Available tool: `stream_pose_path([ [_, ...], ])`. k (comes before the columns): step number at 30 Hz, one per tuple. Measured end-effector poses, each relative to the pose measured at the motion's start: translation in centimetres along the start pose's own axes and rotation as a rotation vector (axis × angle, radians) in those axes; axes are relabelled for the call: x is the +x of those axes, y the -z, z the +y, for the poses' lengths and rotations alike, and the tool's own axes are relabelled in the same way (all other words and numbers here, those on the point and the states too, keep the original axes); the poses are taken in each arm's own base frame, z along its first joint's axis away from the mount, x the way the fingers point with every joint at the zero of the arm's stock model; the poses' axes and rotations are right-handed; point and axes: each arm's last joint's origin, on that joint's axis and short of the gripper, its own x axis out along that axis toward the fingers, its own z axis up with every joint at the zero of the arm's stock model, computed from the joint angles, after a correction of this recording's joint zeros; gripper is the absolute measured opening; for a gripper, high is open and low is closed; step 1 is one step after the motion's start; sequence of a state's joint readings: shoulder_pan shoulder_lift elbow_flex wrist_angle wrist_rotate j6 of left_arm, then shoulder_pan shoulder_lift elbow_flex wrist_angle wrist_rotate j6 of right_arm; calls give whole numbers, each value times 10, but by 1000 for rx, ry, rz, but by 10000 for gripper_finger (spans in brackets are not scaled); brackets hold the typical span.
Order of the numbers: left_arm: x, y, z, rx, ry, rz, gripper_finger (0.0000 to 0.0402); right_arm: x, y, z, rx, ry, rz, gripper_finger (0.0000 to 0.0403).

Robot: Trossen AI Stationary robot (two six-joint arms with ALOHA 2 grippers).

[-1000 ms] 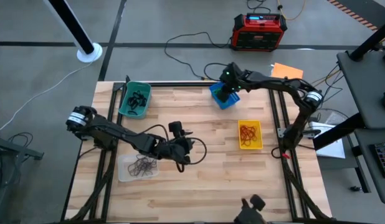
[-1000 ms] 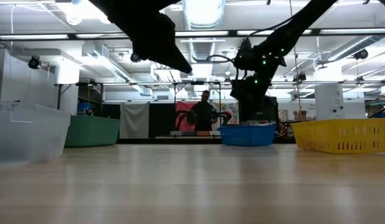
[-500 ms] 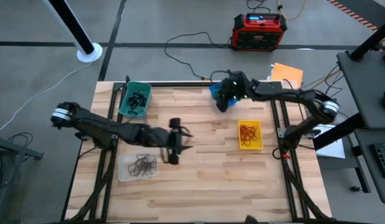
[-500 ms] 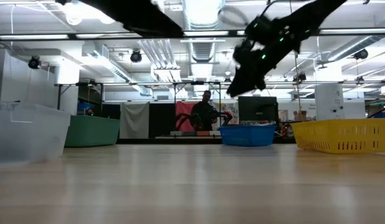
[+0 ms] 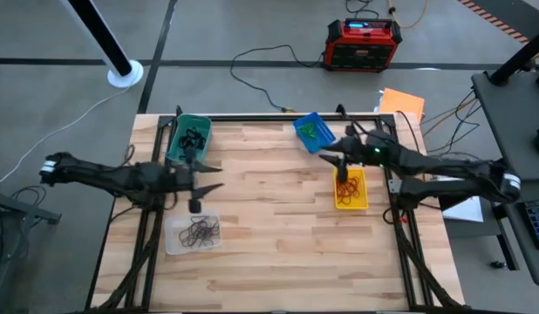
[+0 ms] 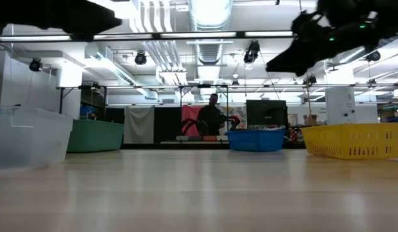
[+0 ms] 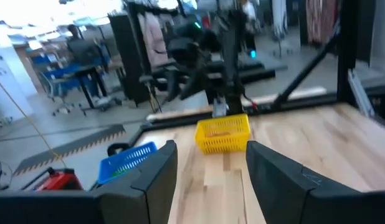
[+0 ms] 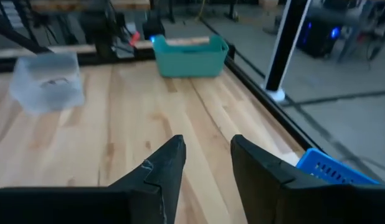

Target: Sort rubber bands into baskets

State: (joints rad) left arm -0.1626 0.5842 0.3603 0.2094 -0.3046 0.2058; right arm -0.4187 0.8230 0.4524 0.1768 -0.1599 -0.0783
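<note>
**Mira:** Both arms had pulled back since the earlier frame. One second before, the right gripper (image 5: 332, 160) was low over the blue basket (image 5: 311, 132); now it hung away from it, between the blue basket and the yellow basket (image 5: 350, 188). The left gripper (image 5: 204, 174) had left the middle of the table (image 5: 278, 227) and stood between the teal basket (image 5: 189, 139) and the clear basket (image 5: 193, 234).

**Jonas:** Were the grippers holding something?

**Mira:** No. In its wrist view, the left fingers (image 7: 160, 171) stood wide apart with nothing between them. The right fingers (image 8: 171, 163) were also parted, with only bare wood in the gap.

**Jonas:** And the rubber bands?

**Mira:** All that I could see were in baskets already: the black bands (image 5: 194, 138) in the teal one, behind the left gripper; the dark brown bands (image 5: 200, 231) in the clear one, just in front of it; the green bands (image 5: 315, 131) in the blue one; the red bands (image 5: 345, 186) in the yellow one, just beside the right gripper. I saw no loose band on the wood, so I judged the sorting nearly finished or finished.

**Jonas:** What could go wrong?

**Mira:** The baskets looked light. If an arm swung low while retreating, it could push the yellow or clear basket and spill bands. Also, a thin band could cling to a finger unseen and drop in a wrong place.
</note>
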Motion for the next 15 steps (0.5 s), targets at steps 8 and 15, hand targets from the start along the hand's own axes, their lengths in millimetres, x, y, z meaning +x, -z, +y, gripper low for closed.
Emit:
stream_pose_path([
  [8,-40,24,8,-92,-31,-155,175,-37,28,10,-7,-60,-120,112],
  [15,-63,36,14,-149,-64,-180,175,-62,48,16,-24,-73,-250,101],
])
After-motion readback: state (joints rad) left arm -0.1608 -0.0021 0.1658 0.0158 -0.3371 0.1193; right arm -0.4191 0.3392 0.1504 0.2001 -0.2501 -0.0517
